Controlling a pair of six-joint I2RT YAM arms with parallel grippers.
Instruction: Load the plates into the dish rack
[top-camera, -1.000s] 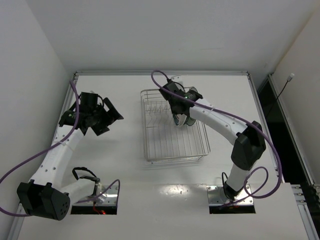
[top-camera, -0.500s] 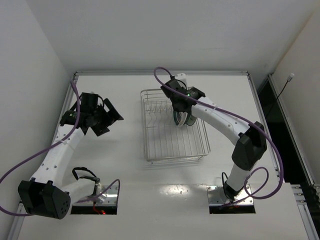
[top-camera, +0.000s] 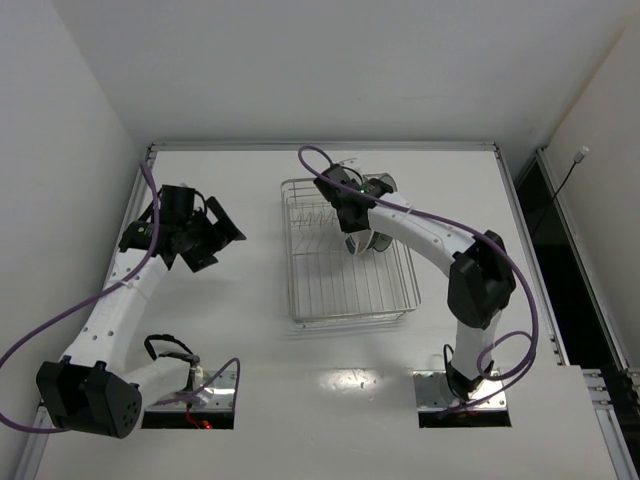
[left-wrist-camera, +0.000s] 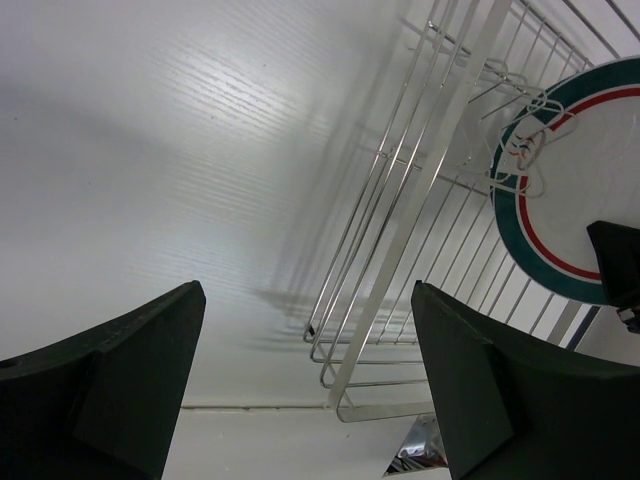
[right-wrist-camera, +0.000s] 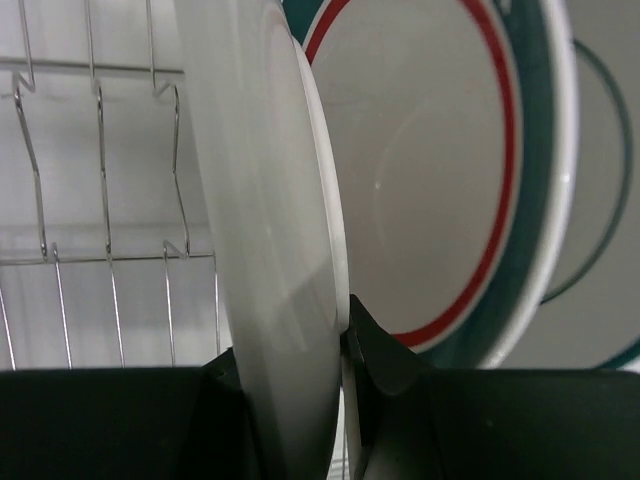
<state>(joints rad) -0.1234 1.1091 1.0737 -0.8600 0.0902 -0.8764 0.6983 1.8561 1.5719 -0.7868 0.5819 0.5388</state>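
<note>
left hand (top-camera: 205, 238) wide open, hanging over the counter (top-camera: 250, 330) left of the dish rack (top-camera: 345, 290). right hand (top-camera: 352, 218) pinches a white plate (right-wrist-camera: 265, 200) standing on edge inside the rack, just beside green-rimmed plates (right-wrist-camera: 440, 150).

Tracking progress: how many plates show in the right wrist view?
3: one plate in the right gripper, two green-rimmed plates behind it in the rack; others may be hidden.

Wide bare tabletop (top-camera: 250, 290) left of the dish rack (top-camera: 350, 318). Inside it, upright prongs (top-camera: 311, 214) along the far left, green-rimmed plates (right-wrist-camera: 530, 200) crowding close beside the white plate (right-wrist-camera: 270, 220).
</note>
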